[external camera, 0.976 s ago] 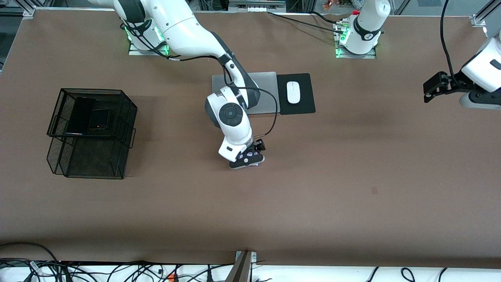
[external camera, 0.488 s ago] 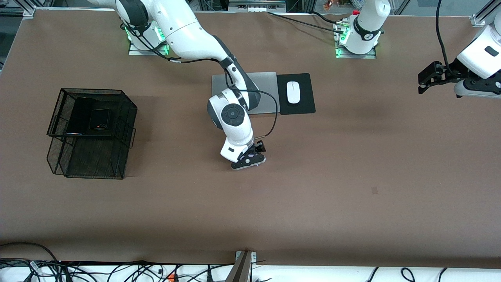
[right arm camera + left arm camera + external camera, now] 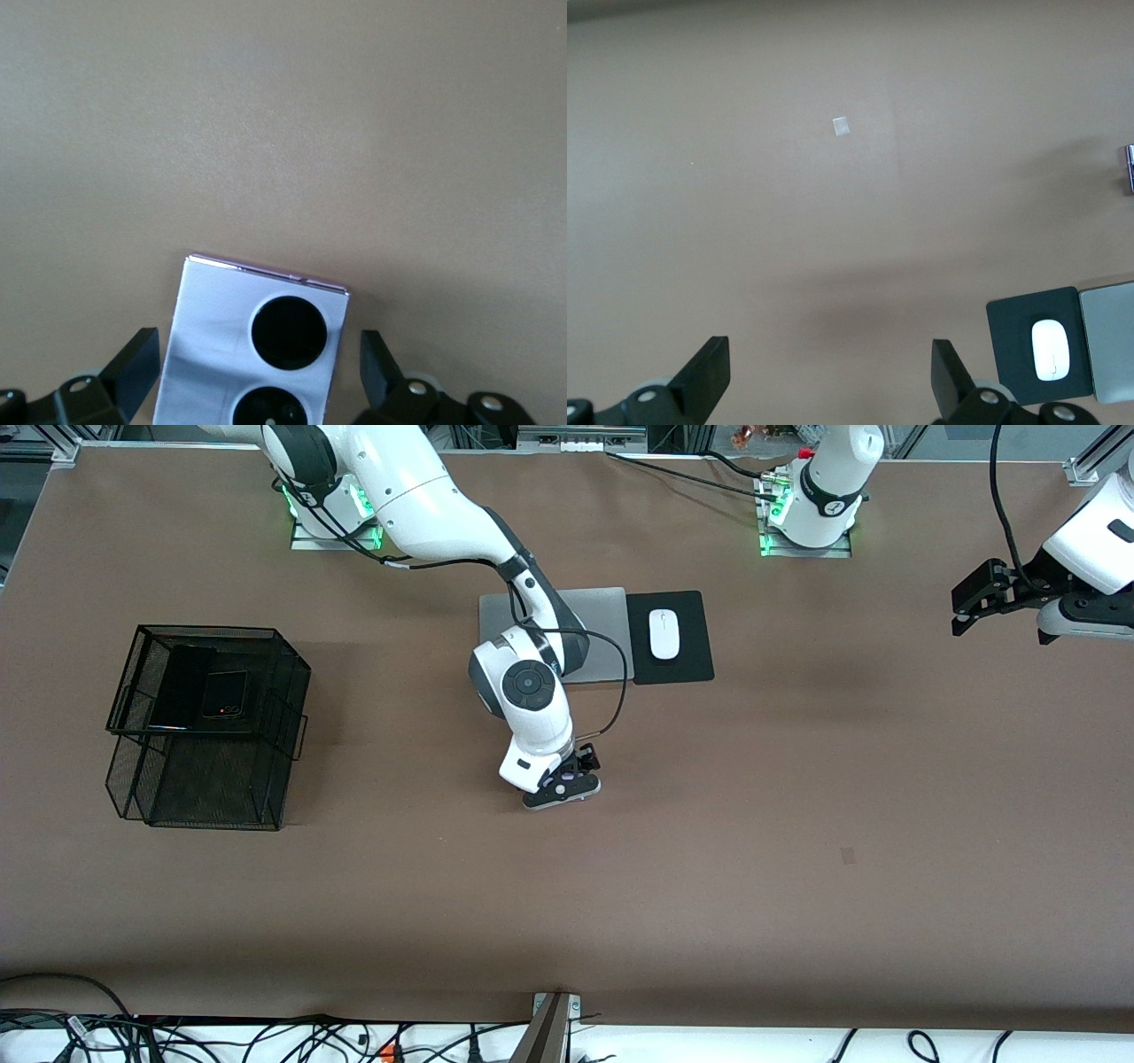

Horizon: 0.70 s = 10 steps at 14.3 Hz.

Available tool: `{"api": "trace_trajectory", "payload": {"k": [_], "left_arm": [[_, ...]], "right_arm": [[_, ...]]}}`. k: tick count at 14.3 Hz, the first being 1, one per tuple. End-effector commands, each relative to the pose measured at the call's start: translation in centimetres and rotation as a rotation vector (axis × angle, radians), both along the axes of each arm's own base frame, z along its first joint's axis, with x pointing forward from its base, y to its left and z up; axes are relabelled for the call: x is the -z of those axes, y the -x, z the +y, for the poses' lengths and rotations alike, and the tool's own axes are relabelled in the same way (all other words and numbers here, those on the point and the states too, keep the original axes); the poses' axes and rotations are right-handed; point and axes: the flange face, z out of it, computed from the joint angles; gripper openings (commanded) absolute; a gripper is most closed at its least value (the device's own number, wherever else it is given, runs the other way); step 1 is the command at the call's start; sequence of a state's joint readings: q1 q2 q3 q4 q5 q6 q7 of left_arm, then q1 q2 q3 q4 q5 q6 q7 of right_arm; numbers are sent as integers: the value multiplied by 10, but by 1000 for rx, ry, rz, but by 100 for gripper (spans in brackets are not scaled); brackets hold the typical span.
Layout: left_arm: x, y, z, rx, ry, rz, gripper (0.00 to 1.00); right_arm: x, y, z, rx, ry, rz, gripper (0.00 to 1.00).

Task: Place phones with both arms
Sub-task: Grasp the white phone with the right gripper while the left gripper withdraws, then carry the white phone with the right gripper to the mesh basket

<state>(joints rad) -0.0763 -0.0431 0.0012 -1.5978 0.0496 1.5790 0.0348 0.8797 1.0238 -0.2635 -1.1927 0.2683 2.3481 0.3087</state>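
Looking first at the lavender-white phone (image 3: 257, 350), we find it flat on the bench (image 3: 709, 886) near the middle, directly under the right pincer (image 3: 567, 778), whose fingers (image 3: 133, 367) stand apart on either side of it, not yet clamped. Its long axis runs back toward the wrist, so the fingers face its long edges; we judge a straight descent and squeeze would suit. The left pincer (image 3: 970, 607) is released, empty, waiting up over the left arm's end of the bench, well apart. Bare bench surrounds the phone. The laptop (image 3: 598, 633) and the white mouse (image 3: 664, 634) lie farther from the front camera. Toward the right arm's end, the mesh basket (image 3: 208, 731) holds two black phones (image 3: 199, 691) on its top tier.
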Motion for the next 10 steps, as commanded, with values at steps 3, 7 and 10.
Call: {"api": "trace_trajectory", "payload": {"k": [3, 7, 10], "left_arm": [[-8, -8, 2, 1, 29, -21, 100], [-9, -9, 2, 3, 28, -22, 100], [-7, -10, 1, 1, 29, -18, 100]], "right_arm": [[9, 2, 4, 44, -6, 1, 100], [8, 2, 4, 55, -11, -3, 100], [7, 1, 4, 53, -13, -4, 100]]}}
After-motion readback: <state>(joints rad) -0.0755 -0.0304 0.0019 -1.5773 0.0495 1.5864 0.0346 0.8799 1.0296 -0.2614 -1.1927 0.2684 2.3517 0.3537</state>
